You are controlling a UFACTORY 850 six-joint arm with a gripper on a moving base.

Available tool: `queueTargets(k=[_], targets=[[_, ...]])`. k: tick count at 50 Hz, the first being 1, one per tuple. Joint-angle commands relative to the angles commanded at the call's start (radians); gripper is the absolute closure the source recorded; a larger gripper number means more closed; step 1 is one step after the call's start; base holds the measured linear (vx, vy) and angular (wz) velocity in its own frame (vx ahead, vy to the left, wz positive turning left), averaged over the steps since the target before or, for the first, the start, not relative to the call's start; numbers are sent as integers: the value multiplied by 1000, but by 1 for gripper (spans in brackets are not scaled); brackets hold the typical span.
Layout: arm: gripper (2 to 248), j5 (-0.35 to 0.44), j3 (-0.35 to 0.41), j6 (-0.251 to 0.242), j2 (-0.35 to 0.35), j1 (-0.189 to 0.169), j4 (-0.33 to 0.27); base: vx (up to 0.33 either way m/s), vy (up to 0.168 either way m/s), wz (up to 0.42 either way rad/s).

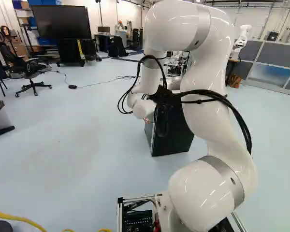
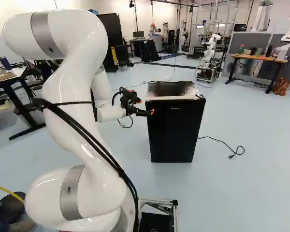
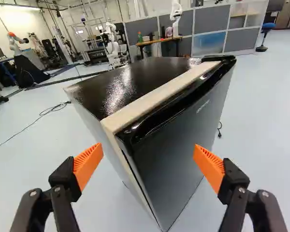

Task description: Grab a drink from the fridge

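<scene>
The task looked to be at its start: the fridge point(image 2: 175, 128) stood on the floor point(image 2: 222, 183) ahead of the base, its door point(image 3: 183, 137) seemingly shut, and the gripper point(image 3: 147, 159) was by its near corner, fingers apart and gripping nothing, with opening the door, reaching in and taking a drink all left to do. No drink could be seen, any inside being hidden by the closed fridge, and the arm point(image 1: 210, 116) covered much of the fridge in the left base view.
</scene>
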Motion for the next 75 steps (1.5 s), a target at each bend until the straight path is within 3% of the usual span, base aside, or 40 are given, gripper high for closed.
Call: queueTargets(k=[75], targets=[[3, 0, 6, 0, 4, -49, 0, 0, 0, 0]])
